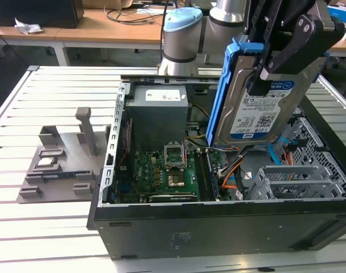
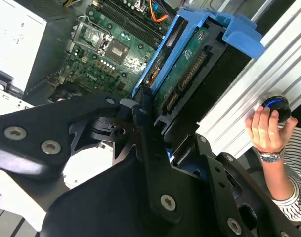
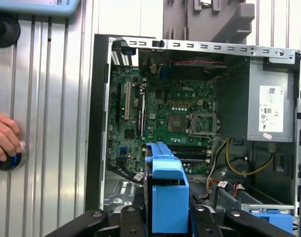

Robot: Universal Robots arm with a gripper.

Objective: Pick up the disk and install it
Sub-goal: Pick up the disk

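From the exterior view's left, a grey fixture (image 1: 56, 165) is lying on the slatted table (image 1: 25, 216) beside the open computer case (image 1: 218, 227), whose motherboard (image 1: 161, 170) is facing up. Over the case's right half the gripper (image 1: 262, 77) is carrying the disk (image 1: 258, 114) clear of everything below, tilted, with its label facing the camera. The fingers are pinching narrowly across the disk's two flat faces. The disk is probably rigid, fairly heavy for its size and sensitive to knocks. Its smooth metal face is likely inviting slip, so a firm clamp across the faces is suiting it. The bare circuit board (image 2: 182, 64), showing in the second wrist view, is arguably the side to press least. The blue carrier frame (image 3: 165, 197) is giving tougher edges to hold. The far finger is hiding behind the disk. The disk is not covering the grey drive cage (image 1: 297, 182), leaving it plainly visible.
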